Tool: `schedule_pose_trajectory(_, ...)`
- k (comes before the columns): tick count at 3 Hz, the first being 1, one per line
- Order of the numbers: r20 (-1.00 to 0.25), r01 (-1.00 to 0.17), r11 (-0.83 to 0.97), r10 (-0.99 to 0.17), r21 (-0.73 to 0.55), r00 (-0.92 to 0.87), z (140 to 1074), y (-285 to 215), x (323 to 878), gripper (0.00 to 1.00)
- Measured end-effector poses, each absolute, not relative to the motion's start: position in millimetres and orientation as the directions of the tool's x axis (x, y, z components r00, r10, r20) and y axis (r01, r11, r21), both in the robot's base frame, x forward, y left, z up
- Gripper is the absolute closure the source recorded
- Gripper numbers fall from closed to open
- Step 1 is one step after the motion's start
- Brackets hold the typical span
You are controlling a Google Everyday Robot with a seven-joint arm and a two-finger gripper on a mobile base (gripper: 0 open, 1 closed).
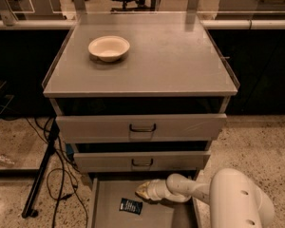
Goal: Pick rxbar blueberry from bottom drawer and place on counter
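Note:
The rxbar blueberry (130, 205), a small dark wrapper with white lettering, lies flat on the floor of the open bottom drawer (104, 208). My gripper (143, 190) reaches into that drawer from the right, under the two upper drawers. Its tip is just above and to the right of the bar, close to it; I cannot tell whether they touch. The counter (166, 56) is the flat grey top of the cabinet, well above the arm.
A cream bowl (109, 47) sits on the counter's back left. The middle drawer (142, 161) and top drawer (142, 127) overhang the bottom drawer. The white arm housing (235, 203) fills the lower right. Cables and a black stand (42, 175) lie on the floor at left.

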State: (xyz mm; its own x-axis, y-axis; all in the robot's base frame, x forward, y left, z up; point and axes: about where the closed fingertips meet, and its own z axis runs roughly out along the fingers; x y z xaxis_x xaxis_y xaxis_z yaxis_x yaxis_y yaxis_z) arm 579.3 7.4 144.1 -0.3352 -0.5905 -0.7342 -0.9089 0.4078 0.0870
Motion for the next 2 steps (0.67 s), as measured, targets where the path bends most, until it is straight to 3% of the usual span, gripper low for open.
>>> schedule_pose_trajectory(1,-0.786,-0.916,0.386,-0.53,0.11,-0.318,193.5,-3.8,575.1,1.0)
schedule_pose_trajectory(2,-0.792,-0.915,0.387,-0.52,0.116,-0.32,198.9,-8.9,573.2,0.83)
